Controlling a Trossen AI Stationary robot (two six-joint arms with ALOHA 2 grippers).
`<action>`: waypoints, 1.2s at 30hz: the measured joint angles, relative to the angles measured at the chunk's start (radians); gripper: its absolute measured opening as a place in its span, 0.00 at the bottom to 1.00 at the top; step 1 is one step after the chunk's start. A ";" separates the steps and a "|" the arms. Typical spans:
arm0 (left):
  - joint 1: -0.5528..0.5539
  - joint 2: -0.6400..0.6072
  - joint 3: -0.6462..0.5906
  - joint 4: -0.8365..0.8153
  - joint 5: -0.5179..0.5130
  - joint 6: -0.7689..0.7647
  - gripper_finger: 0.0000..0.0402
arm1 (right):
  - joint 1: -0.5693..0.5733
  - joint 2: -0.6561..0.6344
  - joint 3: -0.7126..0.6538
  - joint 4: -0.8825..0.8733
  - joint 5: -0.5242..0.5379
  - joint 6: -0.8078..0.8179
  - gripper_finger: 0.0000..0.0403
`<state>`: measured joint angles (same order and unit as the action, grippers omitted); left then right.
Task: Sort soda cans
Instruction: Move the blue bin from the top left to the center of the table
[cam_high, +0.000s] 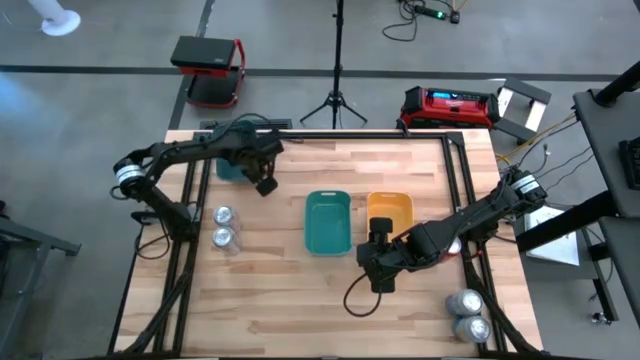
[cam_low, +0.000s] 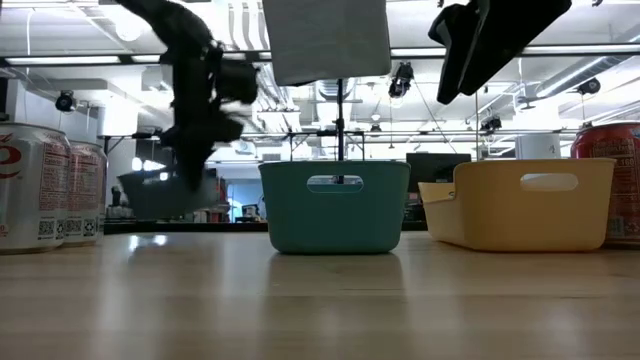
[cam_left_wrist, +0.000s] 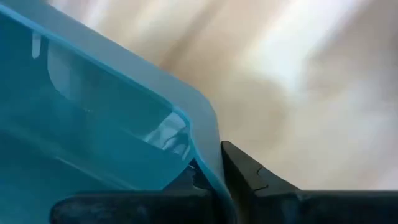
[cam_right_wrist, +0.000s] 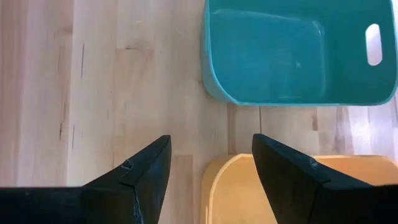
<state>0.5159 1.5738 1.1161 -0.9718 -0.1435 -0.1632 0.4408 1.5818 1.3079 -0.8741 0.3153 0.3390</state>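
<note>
The right gripper (cam_high: 381, 268) hovered with fingers spread wide near the orange tray (cam_high: 390, 212) and green tray (cam_high: 327, 222), both empty. Soda cans (cam_high: 223, 226) stood at the wooden table's (cam_high: 280, 300) edges. Farther off, the left gripper (cam_high: 262, 176) pinched the teal tray (cam_left_wrist: 93, 124), mostly hidden beneath the arm.
</note>
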 joint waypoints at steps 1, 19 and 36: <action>-0.023 0.000 0.017 -0.003 0.032 -0.021 0.00 | 0.000 0.000 0.000 -0.004 0.000 0.000 0.55; -0.621 -0.005 0.069 0.045 0.150 -0.490 0.00 | 0.000 0.000 -0.002 -0.009 0.002 -0.088 0.55; -0.810 -0.005 -0.046 0.093 0.150 -0.825 0.00 | 0.007 0.000 -0.002 -0.008 0.000 -0.043 0.56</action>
<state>-0.2939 1.5688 1.0697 -0.8790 0.0067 -0.9880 0.4474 1.5818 1.3060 -0.8818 0.3155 0.2958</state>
